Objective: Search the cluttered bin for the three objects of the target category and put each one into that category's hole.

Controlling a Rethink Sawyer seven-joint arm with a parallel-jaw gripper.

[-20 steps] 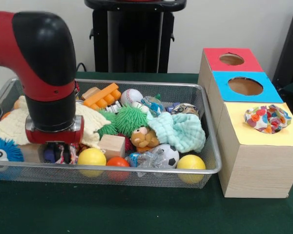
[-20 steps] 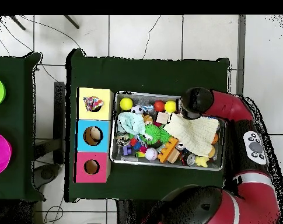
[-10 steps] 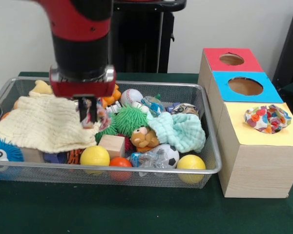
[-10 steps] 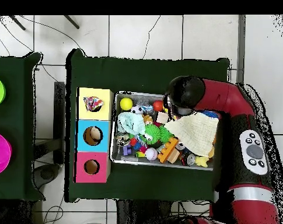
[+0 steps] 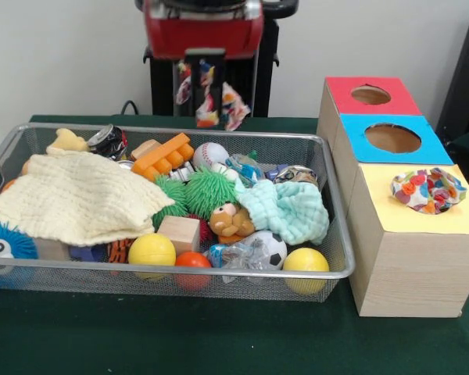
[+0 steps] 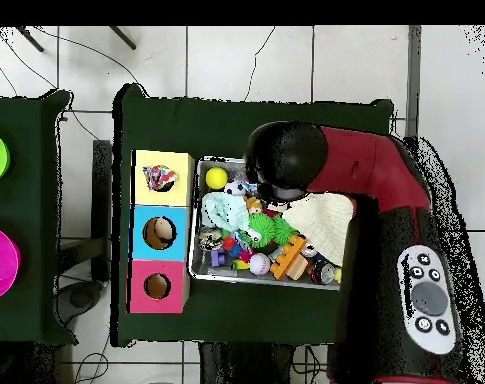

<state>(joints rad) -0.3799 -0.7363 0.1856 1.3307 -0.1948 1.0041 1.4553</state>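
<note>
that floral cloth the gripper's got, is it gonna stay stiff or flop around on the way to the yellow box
Probably floppy: the floral cloth hangs in loose folds below the gripper, above the bin. It looks light, so it may swing as the arm moves. It may also drape rather than drop: another floral cloth sits bunched in the yellow hole, not fallen through.

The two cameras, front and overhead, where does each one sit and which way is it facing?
Front view: sits across the table facing the robot, looking at the silver wire mesh bin; only the gripper shows, at the top, shut on a floral print cloth piece.
Overhead view: looks straight down from above, base at the bottom; the red and black arm reaches over the bin.
Both show the bin and the yellow-topped wooden box.
</note>
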